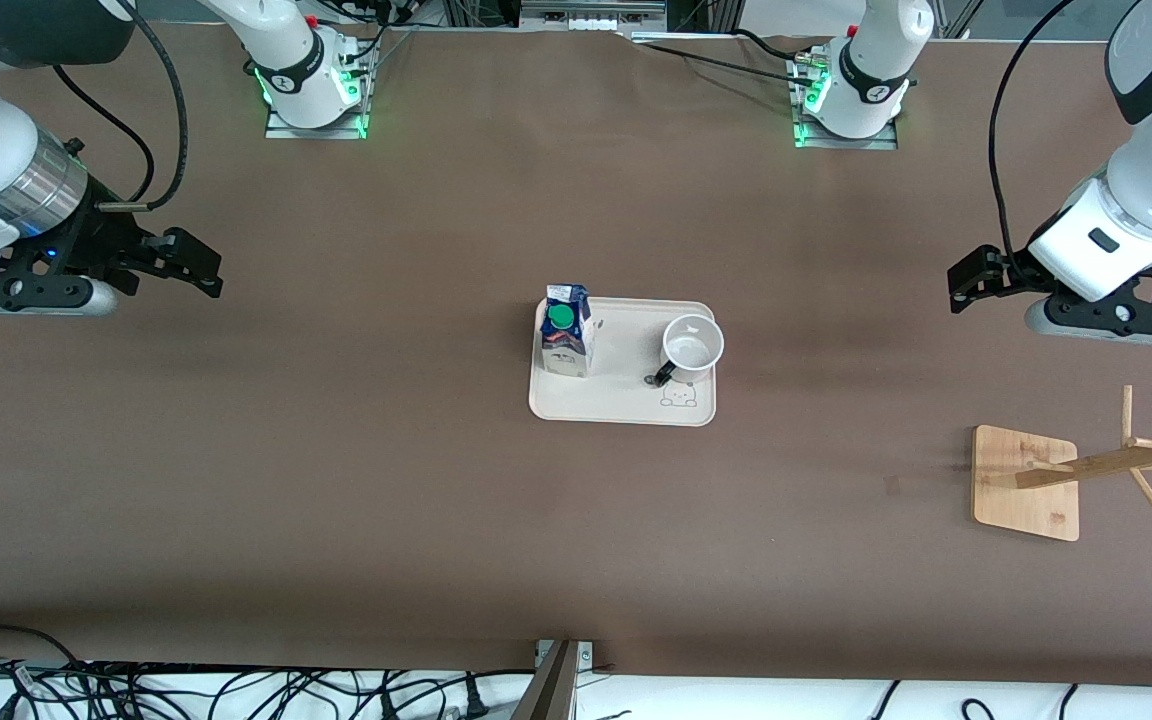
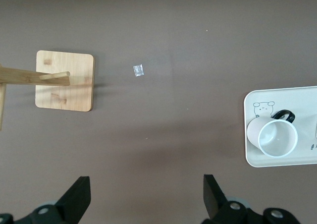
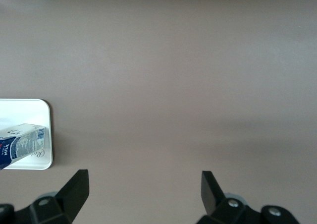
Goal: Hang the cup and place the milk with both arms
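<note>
**At mid-table: carton and mug on the tray, both grippers released**

On the brown table (image 1: 416, 480), midway between the 2 arms, lies a pale rounded tray (image 1: 608, 405) carrying both task items. The milk (image 1: 566, 330) stands upright at the tray's end toward the right arm, its round green cap facing up. The cup (image 1: 693, 347) sits upright at the tray's end toward the left arm, mouth open to the ceiling, its black loop handle pointing toward the front camera and slightly toward the milk. Carton and mug stand apart, bare tray between them. A small bear drawing is printed on the tray just beside the cup, nearer the front camera.

Toward the left arm's end of the table, nearer the front camera than the tray, stands a wooden rack (image 1: 1026, 482) with a square base and a post with pegs. None of its pegs carries anything. A small scrap (image 2: 138, 70) lies on the table between the rack and the tray.

The left gripper (image 1: 976, 278) hangs over bare table at its own end, jaws spread wide and empty. The right gripper (image 1: 194, 265) hangs over bare table at the opposite end, likewise spread and holding nothing. Both are well apart from the tray.
</note>
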Tool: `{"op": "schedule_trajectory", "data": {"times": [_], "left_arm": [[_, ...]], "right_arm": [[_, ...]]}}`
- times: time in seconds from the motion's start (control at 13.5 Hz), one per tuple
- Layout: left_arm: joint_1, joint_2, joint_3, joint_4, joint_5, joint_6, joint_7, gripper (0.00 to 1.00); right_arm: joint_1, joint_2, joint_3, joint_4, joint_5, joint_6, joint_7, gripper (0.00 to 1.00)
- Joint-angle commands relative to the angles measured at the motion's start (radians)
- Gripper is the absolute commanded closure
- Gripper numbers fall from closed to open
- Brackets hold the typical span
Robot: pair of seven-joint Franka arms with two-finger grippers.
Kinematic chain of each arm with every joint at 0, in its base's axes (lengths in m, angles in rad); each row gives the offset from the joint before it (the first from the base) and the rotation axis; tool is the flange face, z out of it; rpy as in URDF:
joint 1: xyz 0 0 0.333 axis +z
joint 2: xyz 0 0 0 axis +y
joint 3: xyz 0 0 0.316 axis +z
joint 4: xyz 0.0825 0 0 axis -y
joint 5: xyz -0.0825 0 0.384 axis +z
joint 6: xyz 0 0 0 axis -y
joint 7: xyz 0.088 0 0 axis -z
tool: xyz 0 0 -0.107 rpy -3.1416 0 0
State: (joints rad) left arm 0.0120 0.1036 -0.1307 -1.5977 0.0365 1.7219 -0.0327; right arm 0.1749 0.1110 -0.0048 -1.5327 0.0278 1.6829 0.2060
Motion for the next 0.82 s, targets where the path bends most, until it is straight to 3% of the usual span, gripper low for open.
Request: {"op": "schedule_trajectory", "data": {"times": [0.0, 0.45, 0.59, 0.74], "left_arm": [[-0.006, 0.018, 0.002, 0.031, 0.013, -0.007, 0.010, 0.00], [-0.006, 0.018, 0.002, 0.033, 0.016, -0.007, 0.007, 0.00], [-0.006, 0.018, 0.002, 0.032, 0.014, -0.007, 0.005, 0.00], [-0.006, 0.018, 0.002, 0.033, 0.014, -0.007, 0.005, 0.00]], "right_arm": [[0.002, -0.007, 0.000, -0.003, -0.011, -0.005, 0.016, 0.00], [-0.003, -0.001, -0.001, 0.002, -0.012, 0.000, 0.006, 0.00], [-0.003, 0.027, -0.001, 0.002, -0.013, -0.002, 0.004, 0.00], [0.000, 0.120, -0.001, 0.002, -0.009, 0.004, 0.004, 0.00]]}}
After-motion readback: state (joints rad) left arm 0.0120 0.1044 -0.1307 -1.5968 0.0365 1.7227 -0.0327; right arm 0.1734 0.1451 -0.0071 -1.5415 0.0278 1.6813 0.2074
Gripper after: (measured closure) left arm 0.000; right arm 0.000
